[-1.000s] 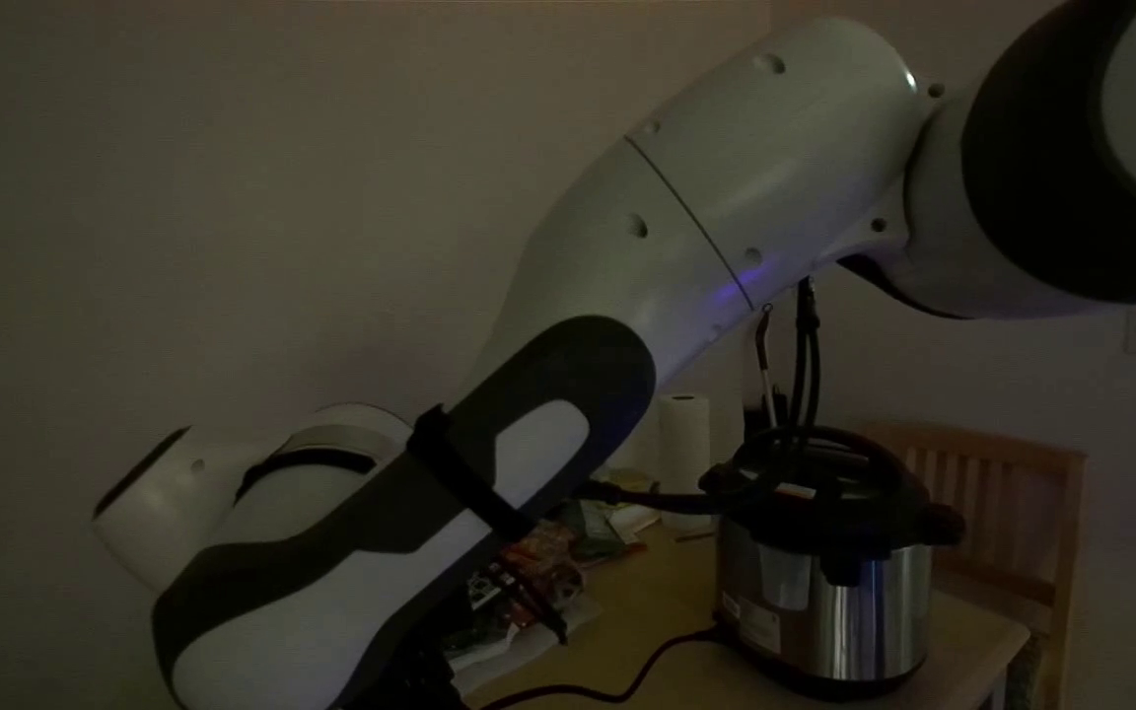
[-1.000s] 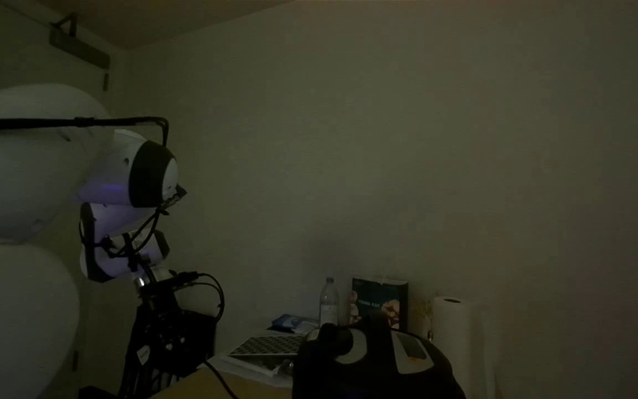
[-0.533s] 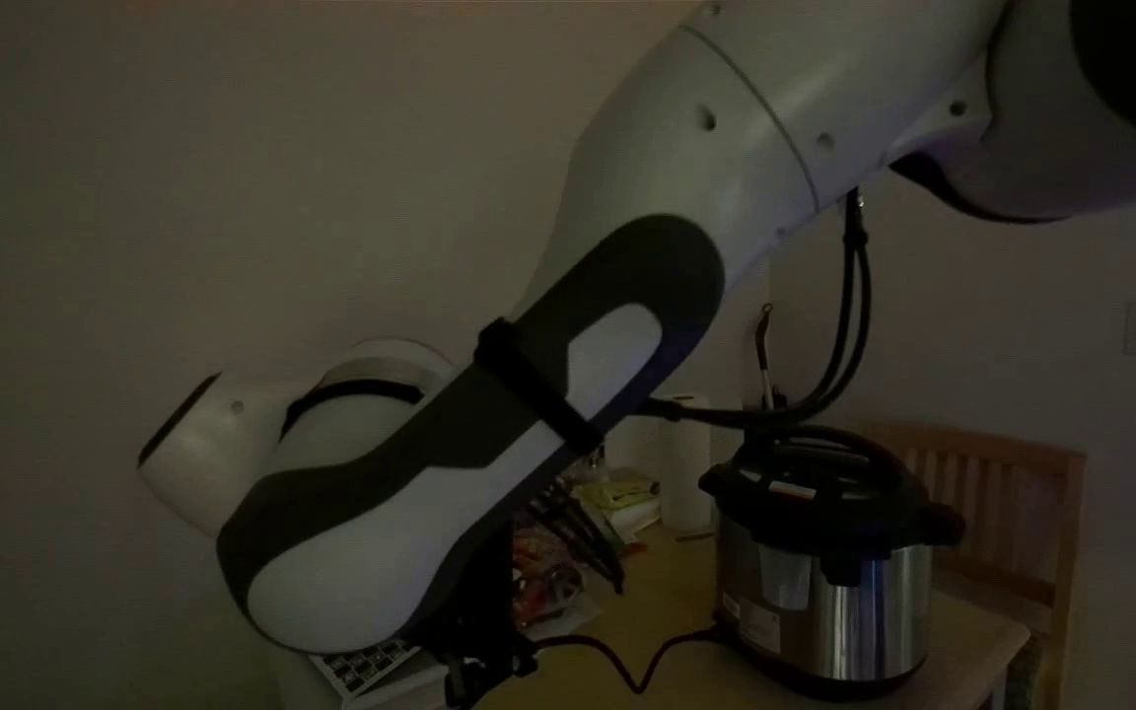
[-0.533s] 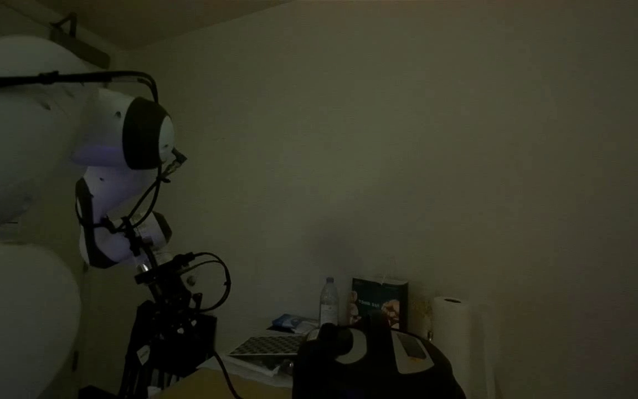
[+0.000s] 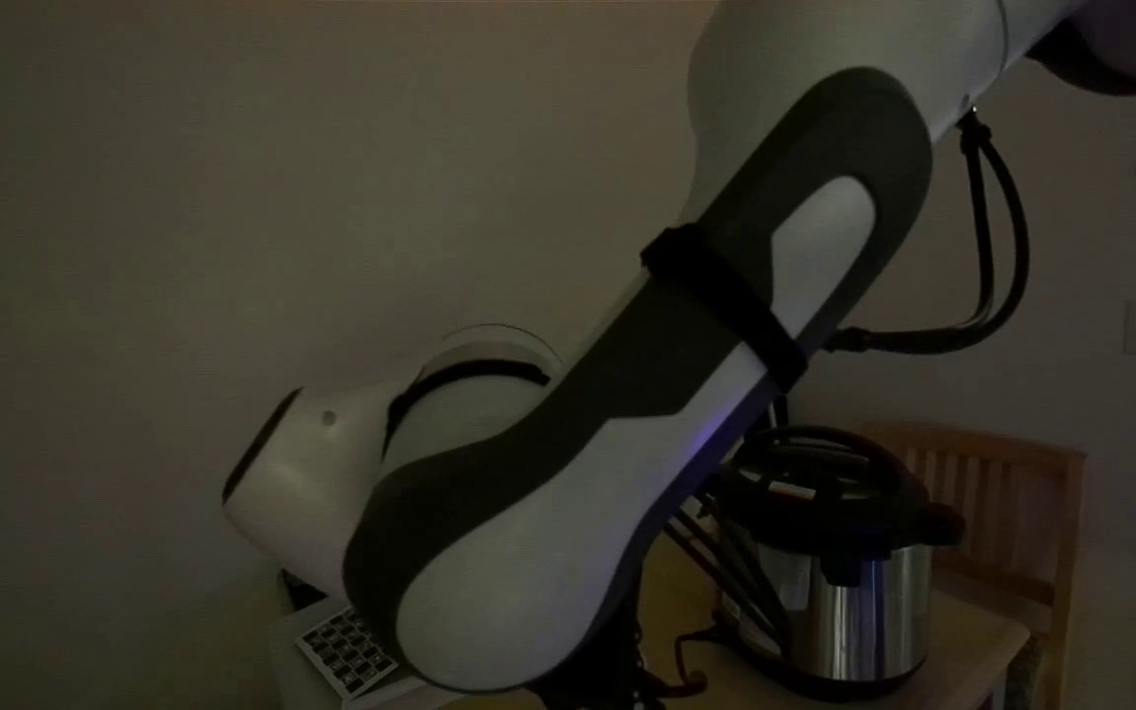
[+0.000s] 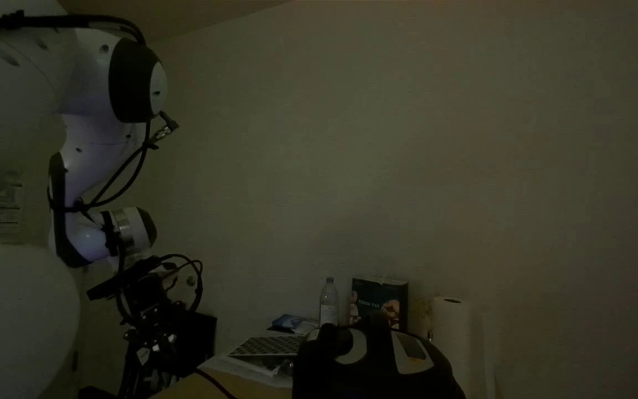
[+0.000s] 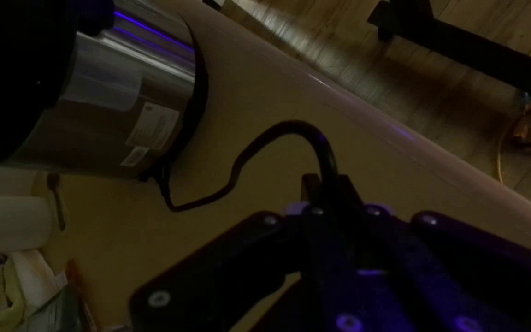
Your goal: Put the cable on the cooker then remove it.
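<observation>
The cooker (image 5: 829, 552) is done up in black and silver, cable (image 7: 288, 127) in plain black, desk (image 7: 122, 235) in kinda dull yellow; white panel (image 5: 346, 653) is patterned with dark squares.

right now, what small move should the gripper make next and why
Probably raise the gripper a little and ease it toward the cooker: in the wrist view the jaws look shut on the cable, which runs there from low on the cooker, and none of it shows across the lid.
</observation>
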{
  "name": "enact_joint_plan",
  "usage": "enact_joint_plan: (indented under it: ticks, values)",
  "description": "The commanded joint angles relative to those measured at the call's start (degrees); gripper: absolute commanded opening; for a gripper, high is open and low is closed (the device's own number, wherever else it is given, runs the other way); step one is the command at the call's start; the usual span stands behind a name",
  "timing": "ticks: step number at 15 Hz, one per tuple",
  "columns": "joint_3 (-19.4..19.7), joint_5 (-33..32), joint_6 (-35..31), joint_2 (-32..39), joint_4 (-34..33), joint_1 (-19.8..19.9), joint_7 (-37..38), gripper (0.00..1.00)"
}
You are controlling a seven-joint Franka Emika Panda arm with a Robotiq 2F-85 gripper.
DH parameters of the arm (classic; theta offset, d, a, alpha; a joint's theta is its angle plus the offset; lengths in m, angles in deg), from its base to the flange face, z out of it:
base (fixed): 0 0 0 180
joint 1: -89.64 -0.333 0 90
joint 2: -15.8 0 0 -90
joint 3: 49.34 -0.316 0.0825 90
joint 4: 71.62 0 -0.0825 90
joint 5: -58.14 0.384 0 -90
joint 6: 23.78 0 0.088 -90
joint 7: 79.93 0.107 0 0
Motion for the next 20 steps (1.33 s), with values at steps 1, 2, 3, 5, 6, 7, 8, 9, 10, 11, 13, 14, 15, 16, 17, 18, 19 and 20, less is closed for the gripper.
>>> enact_joint_plan:
  ticks: [1, 2, 3, 5, 6, 7, 8, 9, 10, 11, 13, 14, 15, 16, 17, 18, 19, 20]
  values:
    - [-1.45, -0.36, 0.10, -0.19, 0.50, 1.31, 0.83, 0.09]
    - [-1.46, -0.31, 0.02, -0.39, 0.77, 1.40, 0.97, 0.09]
    - [-1.47, -0.26, 0.01, -0.48, 0.79, 1.45, 0.99, 0.09]
    - [-0.39, -1.55, 2.35, -1.87, 1.02, 0.44, 6.25, 0.02]
    - [0.09, -2.53, 4.00, -3.29, 2.35, 0.13, 9.16, 0.02]
    - [0.06, -3.33, 4.09, -5.83, 5.51, 0.56, 11.94, 0.02]
    - [0.04, -4.02, 5.14, -7.30, 7.43, 0.94, 14.56, 0.02]
    - [0.12, -4.53, 5.48, -10.87, 11.93, 1.95, 16.97, 0.02]
    - [0.08, -4.83, 6.46, -12.56, 13.97, 2.64, 19.32, 0.02]
    - [-0.11, -4.50, 7.25, -14.34, 16.17, 3.81, 21.90, 0.02]
    - [-0.58, -4.06, 8.22, -18.72, 21.32, 6.62, 26.56, 0.02]
    - [-0.74, -3.80, 8.38, -20.91, 23.83, 8.21, 28.68, 0.02]
    - [-0.80, -2.86, 8.13, -22.97, 26.44, 9.80, 30.79, 0.02]
    - [-0.96, -1.93, 7.25, -25.34, 29.46, 11.38, 32.36, 0.02]
    - [-2.20, -3.96, 7.14, -17.92, 21.67, 11.47, 29.06, 0.09]
    - [-2.15, -3.88, 6.71, -19.76, 24.00, 12.72, 30.25, 0.09]
    - [-2.12, -3.83, 6.29, -21.10, 25.56, 13.44, 30.69, 0.09]
    - [-2.17, -3.75, 6.09, -21.99, 26.43, 13.71, 30.79, 0.09]
